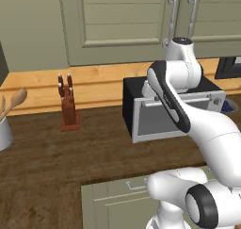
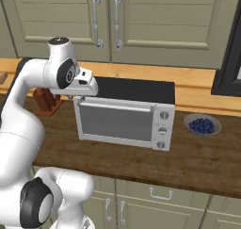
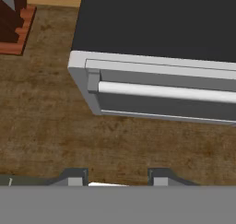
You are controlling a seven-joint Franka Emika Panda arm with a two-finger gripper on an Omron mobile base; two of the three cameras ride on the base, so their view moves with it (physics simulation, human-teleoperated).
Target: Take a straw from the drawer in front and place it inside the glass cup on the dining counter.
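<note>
ok so the arm [image 1: 188, 110] is bent forward over the worktop [image 1: 56, 157], with the hand hanging above the left front corner of the toaster oven [image 2: 123, 117]. In the hand view the end effector [image 3: 117, 179] points down at that corner: you see the oven's black top, its silver door edge and the long bar handle [image 3: 166, 91], plus bare brown worktop in front of it. The two fingertips [image 3: 73, 177] are spread apart with nothing pinched between them, just wood grain showing in the gap

The drawer [image 1: 117, 195] sits right under the front edge of the worktop, below and in front of the oven. Pale green front, small silver handle [image 1: 136, 185], and it looks pushed all the way in. The arm's base covers its right part in the left base view

Other stuff around:
- knife block [image 1: 69, 105] stands upright on the worktop left of the oven, well apart from it; its red-brown base peeks into the top left of the hand view
- a grey pot with wooden spoons [image 1: 7, 117] at the far left edge
- a bowl of blueberries [image 2: 202, 125] just right of the oven
- light wood planks behind the worktop and green cabinet doors [image 2: 141, 20] with long silver handles above
</note>
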